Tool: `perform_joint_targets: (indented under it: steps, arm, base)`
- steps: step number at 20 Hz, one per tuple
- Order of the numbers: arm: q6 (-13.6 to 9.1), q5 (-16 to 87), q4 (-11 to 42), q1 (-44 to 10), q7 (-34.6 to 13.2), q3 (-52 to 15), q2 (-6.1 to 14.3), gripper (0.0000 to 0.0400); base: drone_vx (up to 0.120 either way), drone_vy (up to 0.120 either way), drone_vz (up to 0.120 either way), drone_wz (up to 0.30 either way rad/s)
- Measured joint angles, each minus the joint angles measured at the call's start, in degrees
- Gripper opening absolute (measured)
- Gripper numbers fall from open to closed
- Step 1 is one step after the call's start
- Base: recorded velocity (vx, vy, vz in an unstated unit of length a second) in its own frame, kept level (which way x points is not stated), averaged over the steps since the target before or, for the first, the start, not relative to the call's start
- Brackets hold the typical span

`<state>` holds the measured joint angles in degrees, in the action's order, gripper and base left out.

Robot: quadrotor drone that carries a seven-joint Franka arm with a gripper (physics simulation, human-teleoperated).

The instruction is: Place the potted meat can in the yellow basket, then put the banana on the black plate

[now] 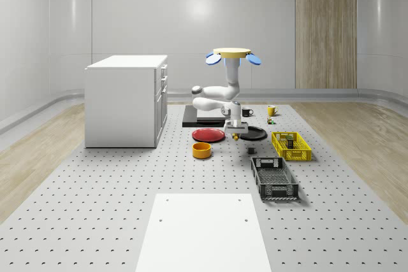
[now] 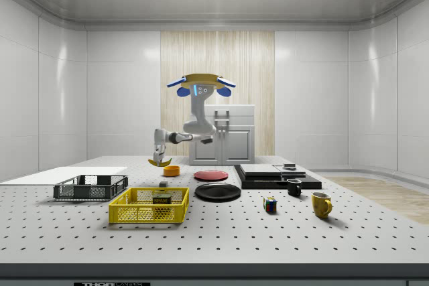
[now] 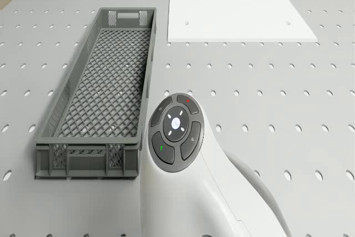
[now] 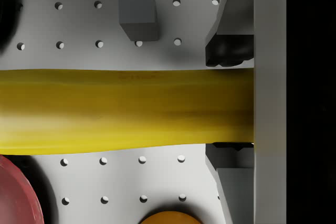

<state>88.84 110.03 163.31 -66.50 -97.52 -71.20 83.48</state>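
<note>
We see the end effector [image 1: 235, 136] clamped on the banana [image 4: 126, 109], held above the worktop [image 1: 127, 183] beside the black plate [image 1: 252, 134]; the drone [image 1: 232, 55] hovers overhead.

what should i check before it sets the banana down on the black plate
1. Banana held between the fingers of the hand: ok.
2. Potted meat can already inside the yellow basket: ok.
3. Black plate bare, nothing lying on it: ok.
4. Hand over the black plate: not ok; in the side view it hangs off the plate toward the orange bowl.
5. Banana lifted off the table: ok, carried in the air.
6. Drone hovering above the table, not resting: ok.
</note>
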Motion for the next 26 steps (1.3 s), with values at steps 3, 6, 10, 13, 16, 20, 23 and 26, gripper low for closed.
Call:
perform_joint_targets:
  steps: [3,6,10,13,16,20,23,26]
  arm:
    - [0.1,-0.2,0.0,-0.1,0.1,-0.2,0.2,0.019]
    - [0.3,-0.3,0.0,-0.1,0.2,-0.3,0.3,0.019]
    - [0.4,-0.5,0.0,-0.2,0.3,-0.3,0.6,0.019]
    - [0.6,-0.6,0.0,-0.2,0.3,-0.4,0.7,0.019]
    - [0.7,-0.6,0.0,-0.3,0.3,-0.4,0.9,0.019]
    - [0.9,-0.7,0.0,-0.4,0.3,-0.4,1.0,0.019]
    - [1.0,-0.8,0.0,-0.4,0.2,-0.5,1.2,0.019]
    - [1.1,-0.8,0.0,-0.5,0.2,-0.5,1.3,0.019]
  base:
    - [-0.12,0.12,0.0,0.0]
    - [-0.12,0.12,0.0,0.0]
    - [-0.12,0.12,0.0,0.0]
    - [-0.12,0.12,0.0,0.0]
    - [-0.12,0.12,0.0,0.0]
    - [-0.12,0.12,0.0,0.0]
    - [-0.12,0.12,0.0,0.0]
    - [-0.12,0.12,0.0,0.0]
